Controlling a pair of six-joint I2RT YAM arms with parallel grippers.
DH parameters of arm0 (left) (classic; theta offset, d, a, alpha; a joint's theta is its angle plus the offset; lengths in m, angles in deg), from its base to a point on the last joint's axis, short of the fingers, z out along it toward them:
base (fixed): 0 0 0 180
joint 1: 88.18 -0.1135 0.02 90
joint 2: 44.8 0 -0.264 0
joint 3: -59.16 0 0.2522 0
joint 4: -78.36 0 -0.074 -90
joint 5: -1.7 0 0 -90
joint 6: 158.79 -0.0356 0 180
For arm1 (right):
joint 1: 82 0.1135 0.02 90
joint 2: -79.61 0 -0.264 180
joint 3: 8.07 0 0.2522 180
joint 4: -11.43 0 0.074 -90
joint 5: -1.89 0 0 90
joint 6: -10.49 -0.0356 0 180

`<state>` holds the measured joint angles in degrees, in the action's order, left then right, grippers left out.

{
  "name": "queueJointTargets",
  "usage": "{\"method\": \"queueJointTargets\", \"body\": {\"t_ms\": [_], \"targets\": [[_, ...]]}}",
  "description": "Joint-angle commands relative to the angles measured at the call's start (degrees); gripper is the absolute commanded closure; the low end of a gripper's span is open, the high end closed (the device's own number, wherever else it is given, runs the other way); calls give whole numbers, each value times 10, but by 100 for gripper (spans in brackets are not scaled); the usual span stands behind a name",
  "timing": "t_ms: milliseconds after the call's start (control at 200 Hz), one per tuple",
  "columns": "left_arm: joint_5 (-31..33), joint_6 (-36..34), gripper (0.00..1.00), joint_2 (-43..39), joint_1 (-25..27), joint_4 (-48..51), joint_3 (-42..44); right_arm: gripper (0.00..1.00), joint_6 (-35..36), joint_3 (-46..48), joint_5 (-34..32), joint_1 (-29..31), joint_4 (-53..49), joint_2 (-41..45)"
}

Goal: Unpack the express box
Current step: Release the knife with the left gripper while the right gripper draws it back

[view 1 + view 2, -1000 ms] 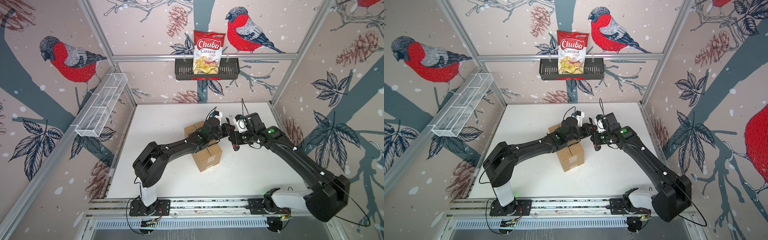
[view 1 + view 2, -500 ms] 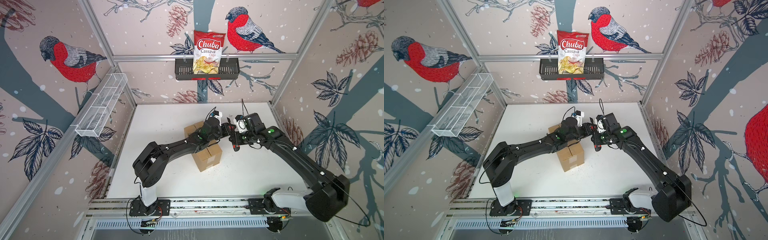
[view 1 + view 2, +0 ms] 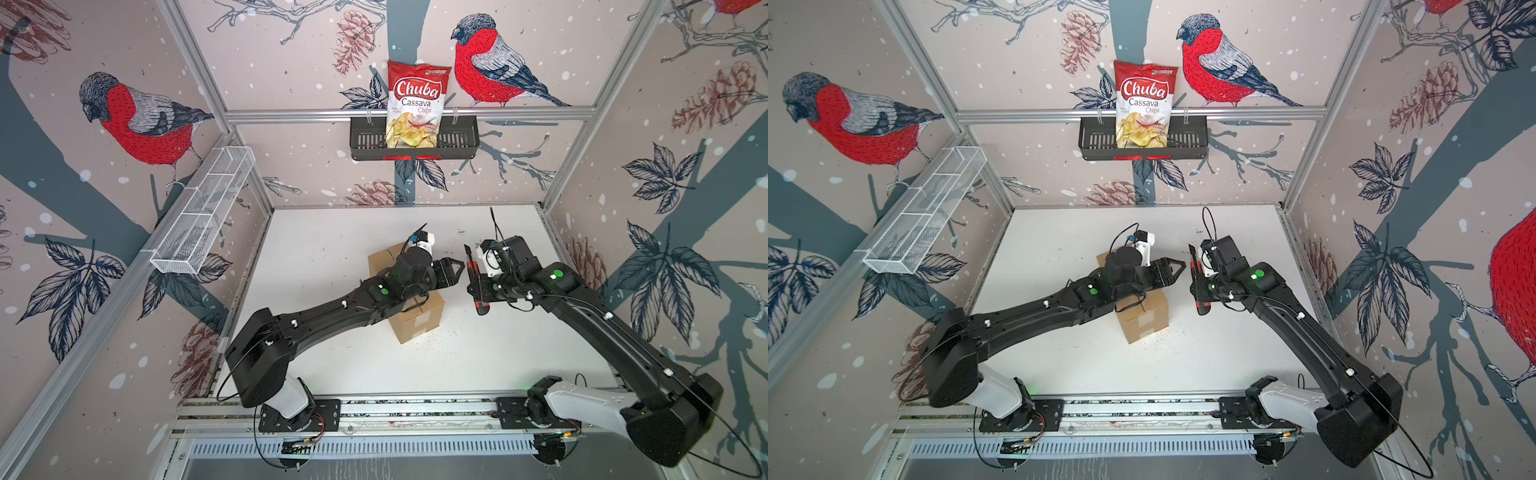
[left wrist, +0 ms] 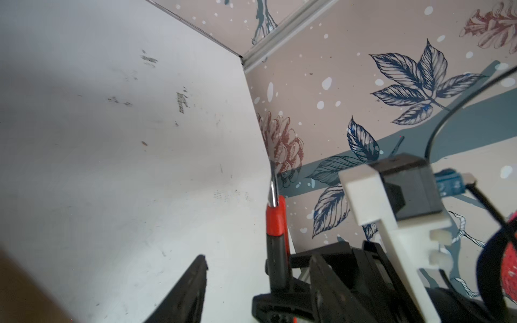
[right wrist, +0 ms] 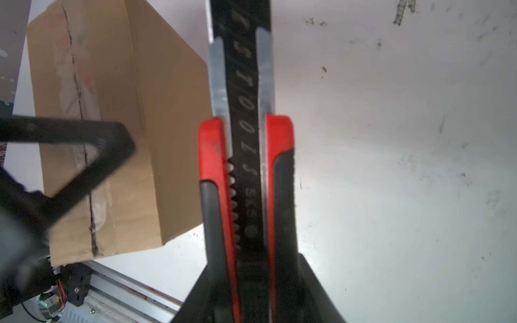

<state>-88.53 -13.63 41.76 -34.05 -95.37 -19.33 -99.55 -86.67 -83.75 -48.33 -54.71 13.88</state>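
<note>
The express box (image 3: 419, 322) (image 3: 1144, 320), a brown carton, lies on the white table with my left arm stretched over most of it. In the right wrist view the box (image 5: 117, 112) shows a dark line along its taped seam. My right gripper (image 3: 478, 289) (image 3: 1199, 289) (image 5: 249, 268) is shut on a red and black utility knife (image 3: 473, 272) (image 5: 246, 134) (image 4: 275, 237), blade out, held above the table to the right of the box. My left gripper (image 3: 455, 269) (image 3: 1177, 267) (image 4: 260, 260) stands open just left of the knife, holding nothing.
A black slotted basket (image 3: 457, 143) on the back wall holds a Chuba chips bag (image 3: 417, 104). A white wire basket (image 3: 203, 212) hangs on the left wall. Aluminium rails (image 3: 415, 409) run along the table's front edge, and walls close in three sides.
My left gripper's jaws have spread apart beside the knife. Both arms have drawn apart, the box stays where it was, and the right gripper keeps its hold.
</note>
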Motion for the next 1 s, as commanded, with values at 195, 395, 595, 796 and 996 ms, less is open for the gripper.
{"method": "queueJointTargets", "body": {"t_ms": [195, 395, 595, 796, 996], "targets": [[200, -3, 38, -142, 25, 209, 42, 93, -112, 39, -75, 111, -78, 39], [278, 30, 37, -198, 34, 332, 60, 93, -187, 26, -111, 212, -141, 43], [316, 54, 38, -229, 37, 405, 72, 93, -252, 22, -125, 288, -199, 44], [326, 79, 40, -246, 45, 419, 105, 93, -273, 17, -119, 333, -220, 26], [323, 103, 50, -245, 65, 409, 132, 94, -265, 4, -119, 346, -226, -9]]}}
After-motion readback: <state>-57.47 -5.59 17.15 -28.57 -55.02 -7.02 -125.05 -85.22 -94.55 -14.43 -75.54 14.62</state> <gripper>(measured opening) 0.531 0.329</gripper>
